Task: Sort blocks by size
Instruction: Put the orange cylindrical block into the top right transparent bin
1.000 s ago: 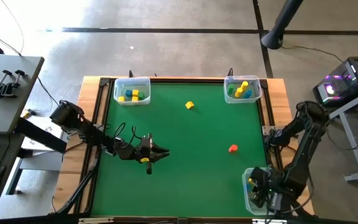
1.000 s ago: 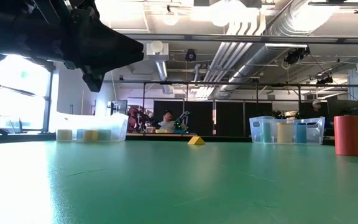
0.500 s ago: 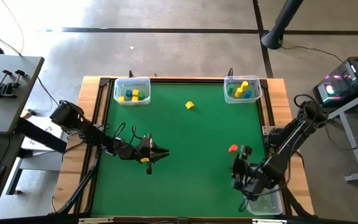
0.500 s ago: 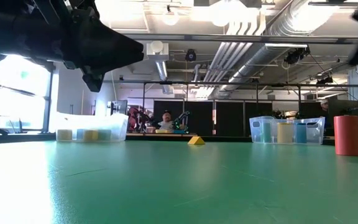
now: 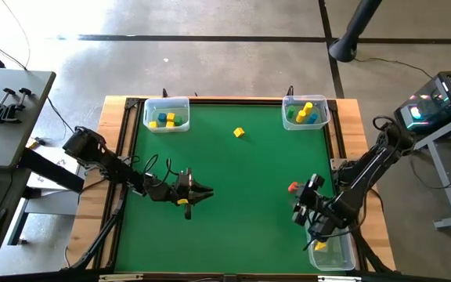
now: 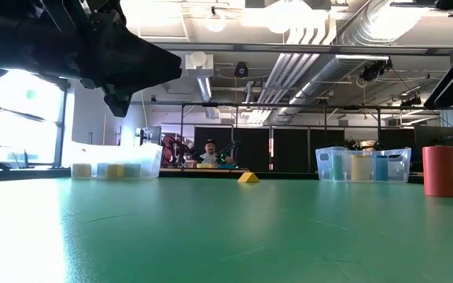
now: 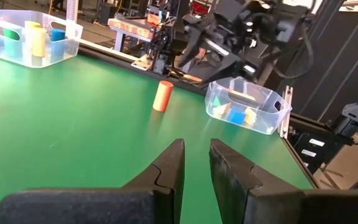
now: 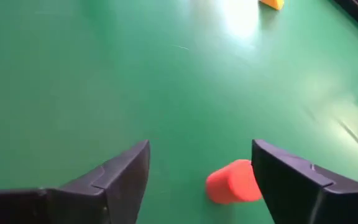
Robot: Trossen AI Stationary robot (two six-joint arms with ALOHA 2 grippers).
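Right gripper (image 5: 297,205) hangs over the green counter (image 5: 233,196) just inboard of the right-hand edge, jaws spread wide and holding nothing. In the right wrist view the orange block (image 8: 232,182) stands on the mat between the two fingers (image 8: 120,174), close to one of them, not touching either as far as can be seen. In the high view the same block (image 5: 292,187) sits just ahead of the jaws.

Left gripper (image 5: 207,193) hangs well above the counter's left half, jaws nearly together with a narrow gap (image 7: 196,168); nothing visible between them. A small yellow piece (image 5: 182,202) shows at the gripper body in the high view; whether it belongs to the arm cannot be told.

Open room: wide bare mat between the two sets of jaws and ahead of both. Only loose item out there is a yellow block (image 5: 239,132), well beyond both, toward the far edge.

Edges: wooden frame (image 5: 348,141) runs round the mat. Clear bin (image 5: 167,114) at the far left corner with yellow, green and blue blocks; a second bin (image 5: 304,112) at the far right corner with the same colours. A third bin (image 5: 333,252) sits at the near right corner, right beside the right arm and behind its jaws, with a yellow block inside.

Low view: a person (image 6: 208,152) sits far back in the room.
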